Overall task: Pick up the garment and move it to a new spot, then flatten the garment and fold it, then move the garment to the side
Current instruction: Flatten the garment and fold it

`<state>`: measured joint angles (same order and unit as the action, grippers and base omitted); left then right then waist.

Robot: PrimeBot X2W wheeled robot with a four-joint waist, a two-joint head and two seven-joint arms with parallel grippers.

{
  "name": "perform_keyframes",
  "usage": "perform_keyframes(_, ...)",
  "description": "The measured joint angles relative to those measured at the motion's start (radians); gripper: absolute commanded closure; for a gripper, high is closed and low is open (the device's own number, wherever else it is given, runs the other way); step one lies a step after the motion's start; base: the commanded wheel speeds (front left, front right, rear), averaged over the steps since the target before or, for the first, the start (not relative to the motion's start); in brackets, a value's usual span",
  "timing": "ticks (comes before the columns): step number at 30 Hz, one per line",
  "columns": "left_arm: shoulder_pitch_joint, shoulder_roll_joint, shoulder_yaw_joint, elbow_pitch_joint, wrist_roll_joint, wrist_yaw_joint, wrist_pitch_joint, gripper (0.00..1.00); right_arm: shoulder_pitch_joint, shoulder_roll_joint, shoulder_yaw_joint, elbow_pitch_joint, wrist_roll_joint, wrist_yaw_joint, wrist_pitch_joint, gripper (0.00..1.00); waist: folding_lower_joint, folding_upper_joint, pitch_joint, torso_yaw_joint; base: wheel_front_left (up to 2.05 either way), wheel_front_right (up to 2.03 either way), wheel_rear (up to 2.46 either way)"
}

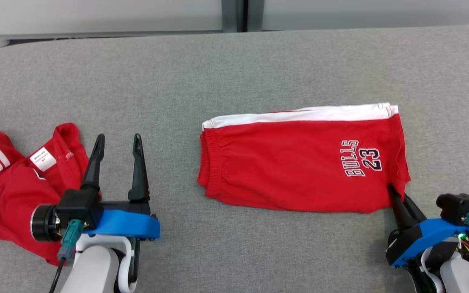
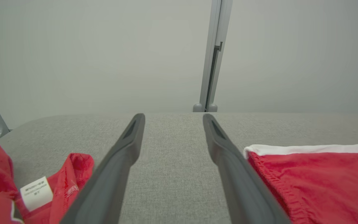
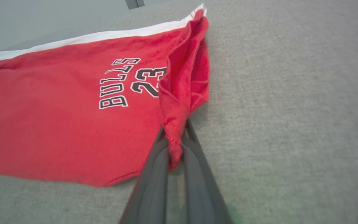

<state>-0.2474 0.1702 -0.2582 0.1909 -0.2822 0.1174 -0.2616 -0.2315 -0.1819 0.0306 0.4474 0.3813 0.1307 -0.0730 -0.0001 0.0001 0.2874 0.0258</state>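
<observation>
The garment [image 1: 295, 167] is a pair of red shorts with a white side stripe and "BULLS 23" print, lying folded flat on the grey table [image 1: 234, 69]. My right gripper [image 1: 393, 191] is shut on the garment's near right corner; in the right wrist view that corner [image 3: 179, 102] is lifted and bunched between the fingertips of the right gripper [image 3: 174, 146]. My left gripper [image 1: 117, 140] stands open above bare table, left of the garment, nothing between its fingers [image 2: 117, 165]. The garment's waistband edge [image 2: 306, 177] lies just right of the left gripper [image 2: 172, 119].
A second red and white garment [image 1: 10, 187] with a white label lies crumpled at the table's left edge, partly under my left wrist, also seen as red cloth [image 2: 42, 189]. A grey wall post [image 2: 213, 62] stands beyond the table's far edge.
</observation>
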Motion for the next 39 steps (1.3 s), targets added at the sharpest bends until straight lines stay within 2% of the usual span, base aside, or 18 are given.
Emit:
perform_keyframes(9, 0.029, 0.002, -0.015, 0.004, -0.007, 0.001, 0.002, 0.0, 0.025, 0.006, -0.028, -0.015, -0.007, 0.0, 0.011, 1.0, 0.0, 0.0, -0.034, -0.003, 0.0, 0.0, 0.0)
perform_keyframes(14, 0.03, 0.002, -0.022, 0.007, -0.008, 0.0, 0.005, 0.0, -0.015, 0.006, 0.009, -0.117, -0.044, 0.0, 0.033, 1.0, 0.0, 0.0, -0.053, 0.009, 0.0, 0.0, 0.0)
perform_keyframes(17, 0.031, 0.001, -0.027, 0.007, -0.01, 0.0, 0.005, 0.0, -0.069, 0.04, 0.086, -0.185, -0.069, 0.0, 0.074, 1.0, 0.0, 0.0, -0.062, 0.014, 0.0, 0.0, 0.0)
perform_keyframes(22, 0.03, 0.002, -0.03, 0.012, -0.014, 0.001, 0.006, 0.0, -0.127, 0.098, 0.293, -0.231, -0.068, 0.0, 0.123, 1.0, 0.0, -0.0001, -0.067, 0.037, 0.0, 0.0, 0.0)
perform_keyframes(27, 0.014, 0.0, -0.024, 0.014, -0.017, 0.006, 0.005, 0.0, -0.133, 0.119, 0.457, -0.163, -0.032, 0.0, 0.143, 1.0, 0.0001, -0.0001, -0.052, 0.06, 0.0, 0.0, 0.0)
perform_keyframes(32, 0.011, -0.002, -0.02, 0.019, -0.02, 0.009, 0.005, 0.0, -0.134, 0.123, 0.523, -0.091, -0.001, 0.0, 0.113, 1.0, 0.0002, 0.0, -0.038, 0.069, 0.0, 0.0, 0.0)
perform_keyframes(34, 0.009, -0.003, -0.019, 0.021, -0.022, 0.012, 0.004, 0.0, -0.138, 0.124, 0.526, -0.084, 0.009, 0.0, 0.073, 0.58, 0.0002, 0.0, -0.035, 0.068, 0.0, 0.0, 0.0)
perform_keyframes(35, 0.009, -0.004, -0.017, 0.022, -0.022, 0.016, 0.004, 0.0, -0.144, 0.124, 0.53, -0.084, 0.014, 0.0, 0.052, 0.0, 0.0002, 0.0, -0.035, 0.068, 0.0, 0.0, 0.0)
perform_keyframes(39, 0.008, -0.006, -0.016, 0.025, -0.023, 0.018, 0.003, 0.0, -0.161, 0.122, 0.564, -0.131, 0.026, 0.0, -0.049, 0.0, 0.0002, 0.0, -0.037, 0.064, 0.0, 0.0, 0.0)
